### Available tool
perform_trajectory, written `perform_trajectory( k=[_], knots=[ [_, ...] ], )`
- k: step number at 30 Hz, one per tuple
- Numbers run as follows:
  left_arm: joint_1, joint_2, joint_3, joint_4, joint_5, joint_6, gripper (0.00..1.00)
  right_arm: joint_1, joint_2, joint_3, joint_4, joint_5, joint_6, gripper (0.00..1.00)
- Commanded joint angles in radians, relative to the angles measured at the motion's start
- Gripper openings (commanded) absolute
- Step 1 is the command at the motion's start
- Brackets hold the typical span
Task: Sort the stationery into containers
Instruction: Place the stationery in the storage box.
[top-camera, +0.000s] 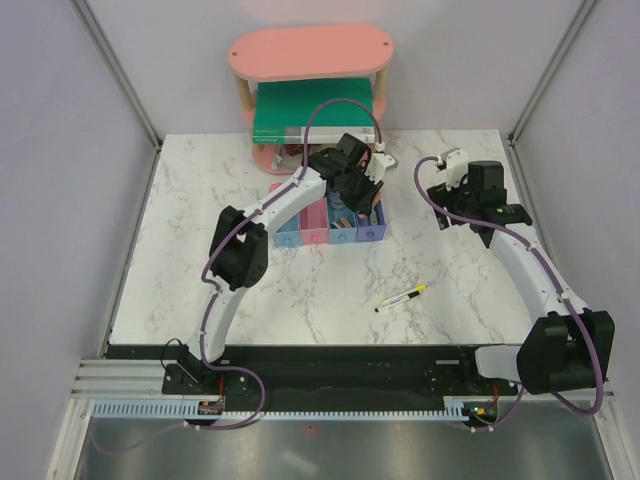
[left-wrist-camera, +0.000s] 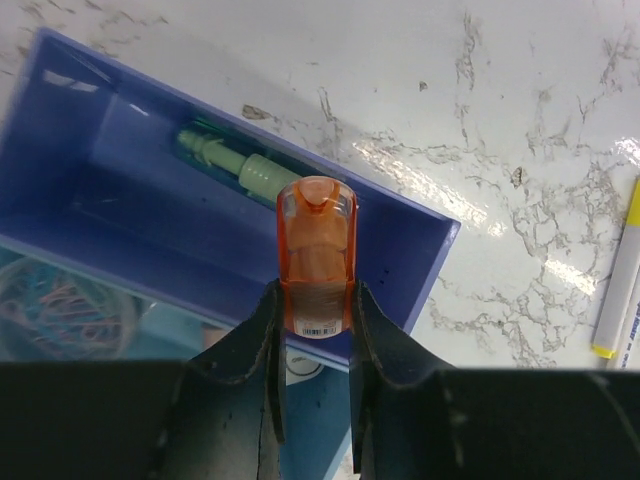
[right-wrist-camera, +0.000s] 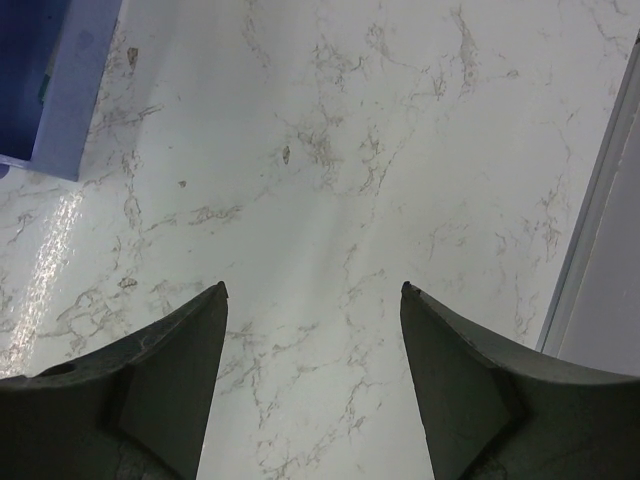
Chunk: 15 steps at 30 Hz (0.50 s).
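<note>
Your left hand (left-wrist-camera: 316, 292) is clamped on the orange piece (left-wrist-camera: 316, 250): translucent orange plastic, rounded cap end, small printed label near the grip. It hangs over the purple-blue bin (left-wrist-camera: 130, 230), a smooth straight-walled box at the right end of the containers (top-camera: 313, 237). The green piece (left-wrist-camera: 235, 165), pale ribbed plastic, lies inside that bin. The neighbouring bin (left-wrist-camera: 180, 330) holds something clear with coloured loops, possibly clips; it's too blurred to call. Only the overhead view gives you the whole row and the two full pens, one yellow and one black, loose on the glossy marble bench (right-wrist-camera: 330, 150), well apart from the bins. Your right hand (right-wrist-camera: 313, 288) is spread wide, holding nothing, over bare bench.
</note>
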Motion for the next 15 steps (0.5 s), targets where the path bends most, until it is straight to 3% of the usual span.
perform_trajectory(
  k=[1, 8, 15],
  knots=[
    [0.004, 0.042, 0.034, 0.033, 0.088, -0.107, 0.02, -0.002, -0.056, -0.024, 0.038, -0.022, 0.010, 0.77],
    [0.013, 0.097, 0.059, 0.078, 0.166, -0.262, 0.02, -0.003, -0.108, -0.070, 0.038, -0.031, 0.010, 0.77],
    [0.013, 0.125, 0.068, 0.088, 0.136, -0.285, 0.02, -0.002, -0.121, -0.092, 0.038, -0.029, 0.007, 0.77]
  ],
)
